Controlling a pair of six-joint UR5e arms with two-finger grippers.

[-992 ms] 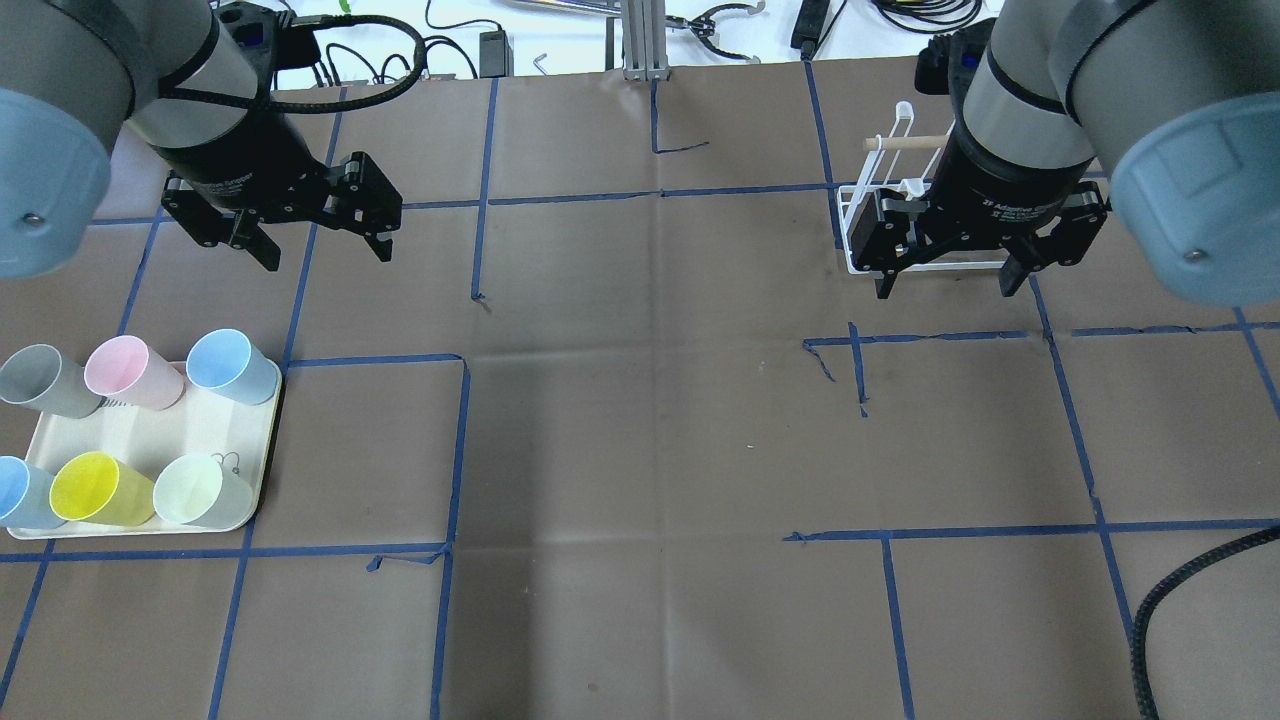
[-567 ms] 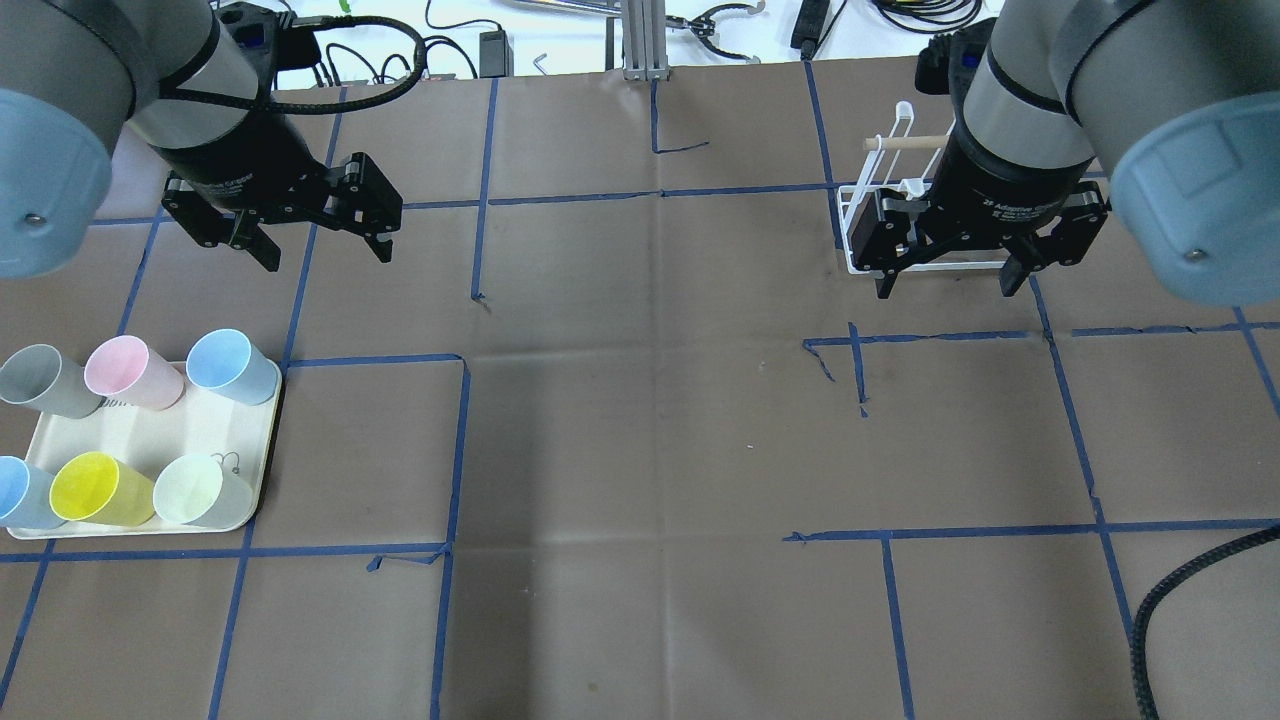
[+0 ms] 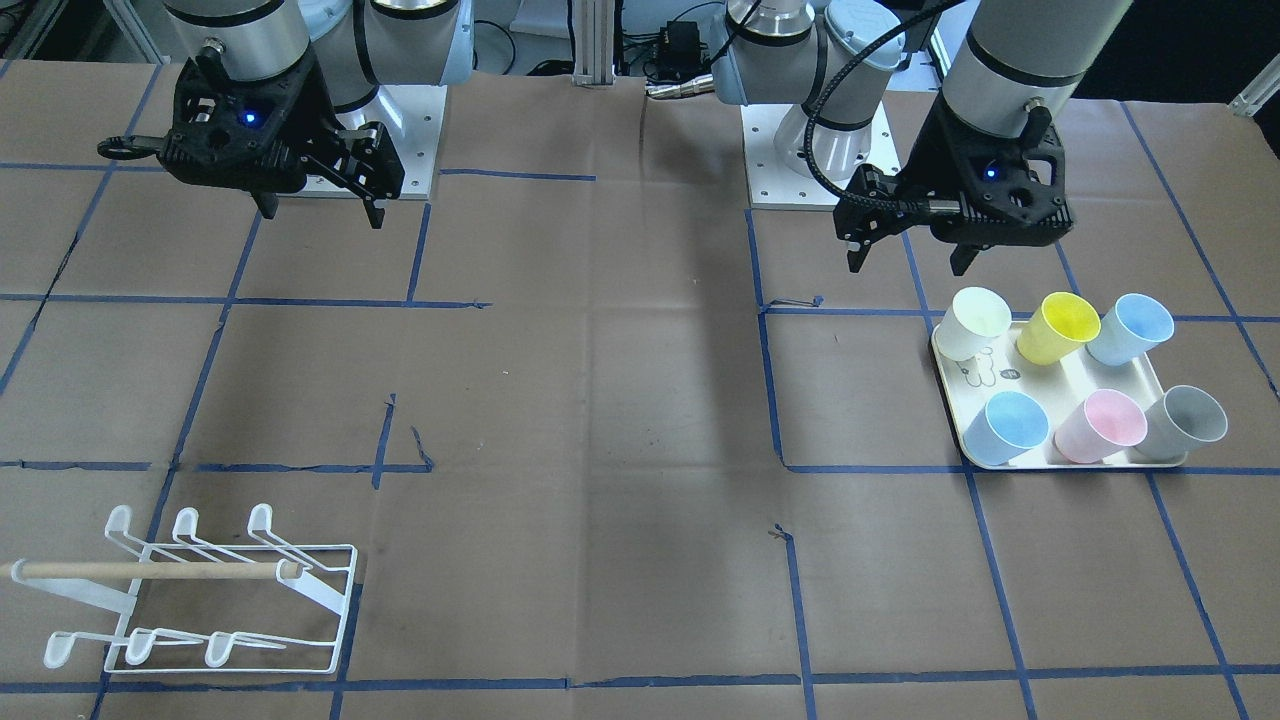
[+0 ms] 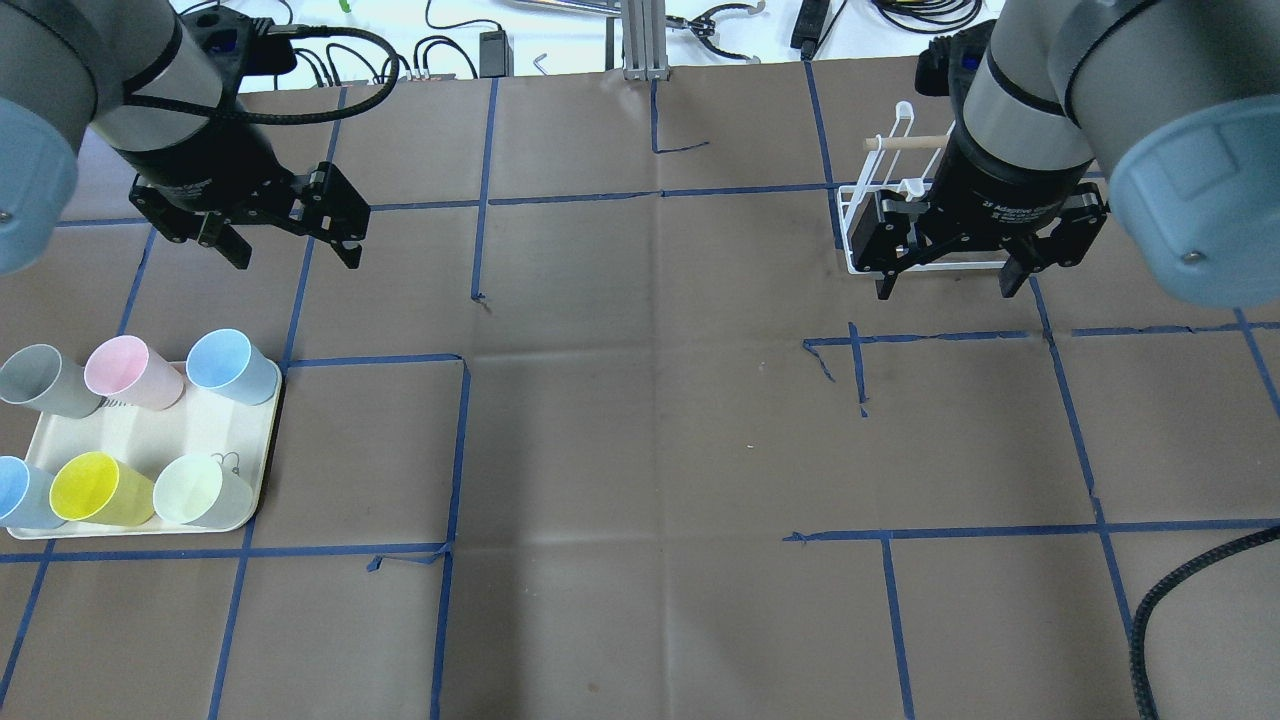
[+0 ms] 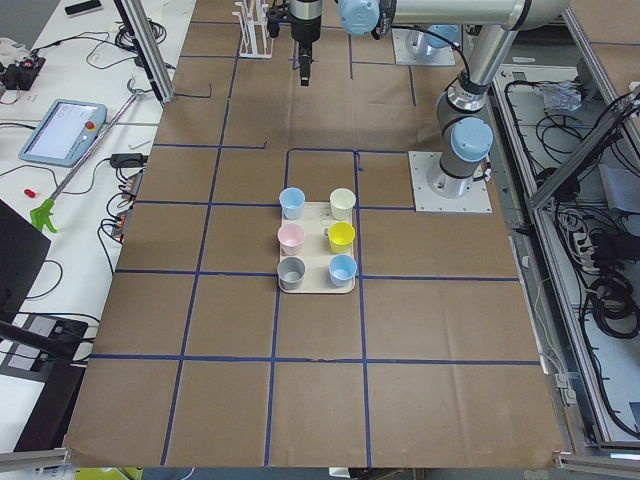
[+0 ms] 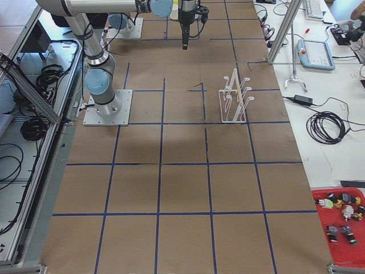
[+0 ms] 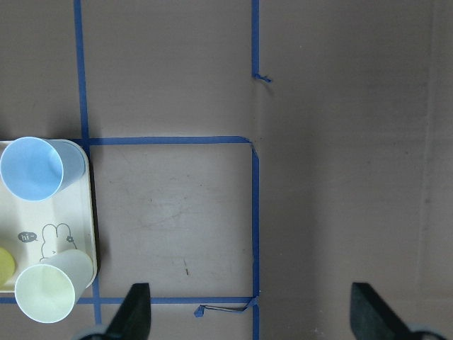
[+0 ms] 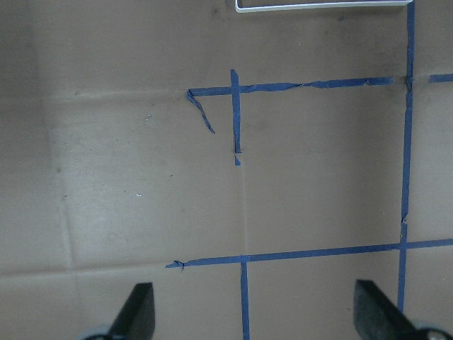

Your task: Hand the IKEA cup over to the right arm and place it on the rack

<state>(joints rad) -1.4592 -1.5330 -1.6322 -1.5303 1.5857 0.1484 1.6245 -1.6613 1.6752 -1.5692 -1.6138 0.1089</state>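
Note:
Several IKEA cups stand on a cream tray (image 4: 150,430) at the table's left, among them a blue cup (image 4: 225,362), a pink cup (image 4: 125,370) and a yellow cup (image 4: 95,488). My left gripper (image 4: 296,258) hangs open and empty above the table, beyond the tray's far right corner; the left wrist view shows a blue cup (image 7: 32,168) and a pale cup (image 7: 46,294) at its left edge. The right arm's gripper (image 4: 945,290) is open and empty, high over the table. The white wire rack (image 3: 200,590) with its wooden rod stands at the far right.
Brown paper with blue tape lines covers the table (image 4: 640,450). The tray (image 3: 1060,385) carries a small rabbit drawing. Cables and tools lie past the far edge (image 4: 700,25). A ribbed black hose (image 4: 1180,590) curves in at the lower right.
My left gripper has shifted a little to the left, still open. The right arm, the cups and the rack have not moved.

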